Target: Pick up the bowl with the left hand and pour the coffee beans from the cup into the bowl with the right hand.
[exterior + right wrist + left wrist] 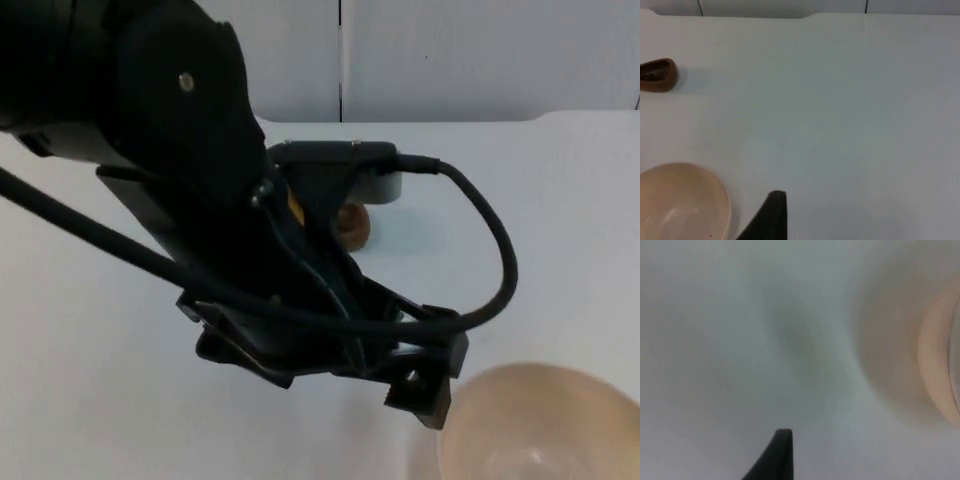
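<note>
Nearest the top camera was my left arm, its black bulk crossing the white table from the upper left toward the bowl. At its low end the left gripper hung just beside the bowl, on the bowl's left flank and close to its rim; I could not tell whether finger and rim touched. I also could not tell from any view whether these jaws stood open or closed.

Bowl: pale beige, upright, mouth up, and to my eye empty, resting on the table at the near right of the top view. In the left wrist view its rim appeared as a blurred beige arc off to one side of the fingertip, not in line with it. I judged that the coming move turned on this offset: the rim lay sideways of the jaws, so the gripper needed to shift toward the bowl before closing on its wall.

Cup: a small brown vessel stood farther back on the table, partly hidden behind the left arm in the top view. The right wrist view showed the cup with a dark interior, well apart from the bowl.

Right gripper: it waited above the table, with the bowl just beside its fingertip; its jaw state I could not tell. Grasping had not yet been achieved, and pouring remained undone.
</note>
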